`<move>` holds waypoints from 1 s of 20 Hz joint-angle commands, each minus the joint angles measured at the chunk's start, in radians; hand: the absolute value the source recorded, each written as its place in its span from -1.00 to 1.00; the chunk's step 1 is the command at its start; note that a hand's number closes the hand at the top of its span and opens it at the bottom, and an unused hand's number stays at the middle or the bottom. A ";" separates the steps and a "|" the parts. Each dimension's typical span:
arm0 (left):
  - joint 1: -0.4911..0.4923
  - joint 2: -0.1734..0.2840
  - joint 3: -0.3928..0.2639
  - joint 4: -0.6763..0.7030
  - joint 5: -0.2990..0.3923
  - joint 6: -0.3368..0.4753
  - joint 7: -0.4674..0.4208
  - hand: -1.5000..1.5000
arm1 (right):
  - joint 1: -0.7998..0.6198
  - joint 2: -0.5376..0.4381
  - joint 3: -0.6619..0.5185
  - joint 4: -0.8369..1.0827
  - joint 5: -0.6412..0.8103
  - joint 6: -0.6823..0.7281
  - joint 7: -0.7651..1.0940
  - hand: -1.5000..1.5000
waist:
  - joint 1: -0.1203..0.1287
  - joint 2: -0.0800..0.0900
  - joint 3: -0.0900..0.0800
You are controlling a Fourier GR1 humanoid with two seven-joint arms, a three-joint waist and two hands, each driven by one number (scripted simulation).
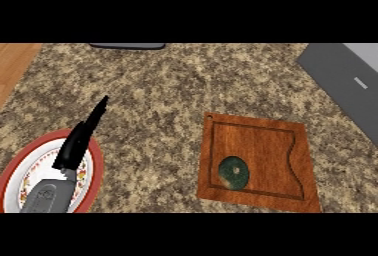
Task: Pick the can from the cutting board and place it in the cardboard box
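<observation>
The can (234, 172) stands upright, lower left on the cutting board (258, 150); likely light, rigid, slick, so I'd grip its sides. My left robot hand (77, 142) rests open, fingers straight, over the plate (15, 170).

Can on the cutting board, left hand over the plate.
The green can (234, 172) stands on the wooden cutting board (258, 145), near its lower left corner. The left hand (80, 140), fingers straight, is above a red-rimmed plate (15, 172) on the speckled counter (162, 90). A grey box (347, 80) is at the upper right.
</observation>
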 commanded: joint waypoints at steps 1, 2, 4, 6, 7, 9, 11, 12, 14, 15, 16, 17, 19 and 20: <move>0.004 0.010 0.011 0.005 0.003 -0.006 -0.003 0.00 | 0.069 -0.049 -0.052 0.056 -0.023 -0.088 0.054 1.00 | -0.008 0.001 0.001; -0.029 -0.030 -0.009 0.000 -0.015 0.024 0.036 0.00 | 0.039 -0.067 -0.055 0.075 -0.022 -0.049 0.042 1.00 | -0.008 0.001 0.001; -0.043 0.010 0.032 0.007 0.022 -0.018 0.041 0.00 | 0.040 -0.067 -0.088 0.079 -0.054 -0.038 0.044 1.00 | -0.016 -0.003 0.001; -0.020 0.004 0.017 0.004 0.004 -0.003 0.007 0.00 | 0.086 -0.064 -0.196 0.089 -0.155 -0.080 0.035 1.00 | -0.016 0.000 0.003; -0.017 -0.011 0.015 0.030 0.005 0.004 -0.014 0.00 | 0.103 -0.090 -0.220 0.110 -0.178 -0.056 -0.006 1.00 | -0.021 0.002 0.002; -0.038 -0.017 0.009 0.005 -0.001 0.007 0.040 0.00 | 0.142 -0.061 -0.274 0.112 -0.237 -0.114 -0.034 -1.00 | -0.021 -0.001 0.003; -0.040 0.012 0.031 0.019 0.017 -0.022 0.020 0.00 | 0.115 -0.101 -0.300 0.120 -0.278 -0.076 -0.160 -1.00 | -0.012 0.002 0.003; 0.023 -0.018 -0.008 -0.054 -0.010 0.008 0.023 0.00 | 0.175 -0.082 -0.291 0.115 -0.275 -0.142 -0.207 -1.00 | -0.009 -0.005 0.003; -0.001 -0.002 0.001 -0.035 -0.005 -0.009 0.024 0.00 | 0.198 -0.067 -0.300 0.079 -0.288 -0.270 -0.256 -1.00 | -0.003 0.002 0.004; -0.026 -0.027 0.000 0.000 -0.007 0.006 0.030 0.00 | 0.194 -0.091 -0.302 0.068 -0.292 -0.293 -0.290 -1.00 | -0.007 0.005 0.004; -0.019 0.011 0.017 -0.040 0.014 -0.027 0.036 0.00 | 0.220 -0.082 -0.315 0.041 -0.309 -0.368 -0.335 -1.00 | -0.003 0.003 0.005; -0.024 -0.016 0.005 -0.009 -0.005 0.002 0.031 0.00 | 0.209 -0.045 -0.320 0.014 -0.322 -0.435 -0.349 -1.00 | -0.009 0.003 0.004; 0.011 -0.030 -0.011 -0.031 -0.014 0.012 0.027 0.00 | 0.212 -0.037 -0.343 -0.028 -0.354 -0.541 -0.411 -1.00 | -0.001 0.001 0.005; -0.014 -0.016 0.004 -0.017 -0.010 0.006 0.034 0.00 | 0.212 -0.017 -0.357 -0.043 -0.375 -0.598 -0.433 -1.00 | -0.005 0.002 0.005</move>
